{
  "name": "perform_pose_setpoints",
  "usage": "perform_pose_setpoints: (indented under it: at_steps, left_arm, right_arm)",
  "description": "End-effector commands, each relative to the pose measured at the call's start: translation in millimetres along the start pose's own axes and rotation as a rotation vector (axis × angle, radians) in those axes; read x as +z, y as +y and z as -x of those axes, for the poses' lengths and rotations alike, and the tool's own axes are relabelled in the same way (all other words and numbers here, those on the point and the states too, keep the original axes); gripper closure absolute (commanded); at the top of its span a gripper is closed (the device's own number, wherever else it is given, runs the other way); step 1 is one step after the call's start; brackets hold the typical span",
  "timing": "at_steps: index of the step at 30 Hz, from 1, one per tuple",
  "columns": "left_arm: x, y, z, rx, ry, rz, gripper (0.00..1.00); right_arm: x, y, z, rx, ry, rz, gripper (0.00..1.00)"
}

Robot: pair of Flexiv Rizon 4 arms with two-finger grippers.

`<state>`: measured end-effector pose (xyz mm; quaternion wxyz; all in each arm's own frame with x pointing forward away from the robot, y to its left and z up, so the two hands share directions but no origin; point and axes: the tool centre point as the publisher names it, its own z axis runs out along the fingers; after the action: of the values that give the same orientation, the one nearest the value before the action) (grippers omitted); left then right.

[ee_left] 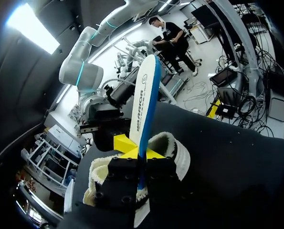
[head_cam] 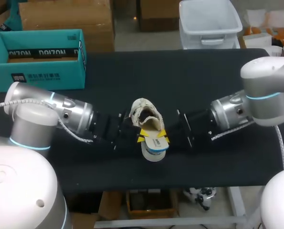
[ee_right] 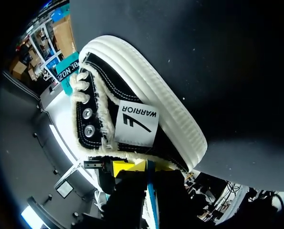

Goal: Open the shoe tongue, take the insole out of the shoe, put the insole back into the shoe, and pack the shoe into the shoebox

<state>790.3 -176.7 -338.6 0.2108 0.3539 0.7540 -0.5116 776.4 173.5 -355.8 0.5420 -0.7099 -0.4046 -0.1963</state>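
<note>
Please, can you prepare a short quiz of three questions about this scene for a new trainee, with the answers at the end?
1. True or false: the insole lies fully inside the shoe.
2. Where does the shoebox stand? A) at the far left corner of the table; B) between the two arms; C) on top of the shoe.
3. Fill in the missing word: the left gripper is shut on the ____.

Key: 1. False, it sticks out of the shoe's opening. 2. A. 3. insole.
</note>
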Motion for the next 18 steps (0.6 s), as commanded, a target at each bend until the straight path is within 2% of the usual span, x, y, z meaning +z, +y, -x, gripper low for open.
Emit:
perform_pose_setpoints:
  at_steps: [1,12,16,17,18]
  left_arm:
    - [6.4,5.0,0.5,-0.007,0.004,0.013,1.0]
    - [10.3,21.1,3.2,-0.034,0.007,0.065,1.0]
    - [10.7,21.3,2.5,-0.039,0.007,0.062,1.0]
    - [10.8,20.6,1.7,-0.038,0.007,0.06,1.0]
    - [10.8,19.8,0.9,-0.038,0.007,0.06,1.0]
  right_arm:
    - [2.1,11.6,-4.8,-0.002,-0.016,0.005,1.0]
    - [3.2,24.8,-10.5,-0.015,-0.029,0.021,1.0]
    - [3.2,22.5,-10.1,-0.01,-0.029,0.02,0.99]
    - [3.2,20.5,-9.5,-0.007,-0.028,0.021,0.8]
    - [2.8,19.1,-9.3,-0.006,-0.028,0.021,0.7]
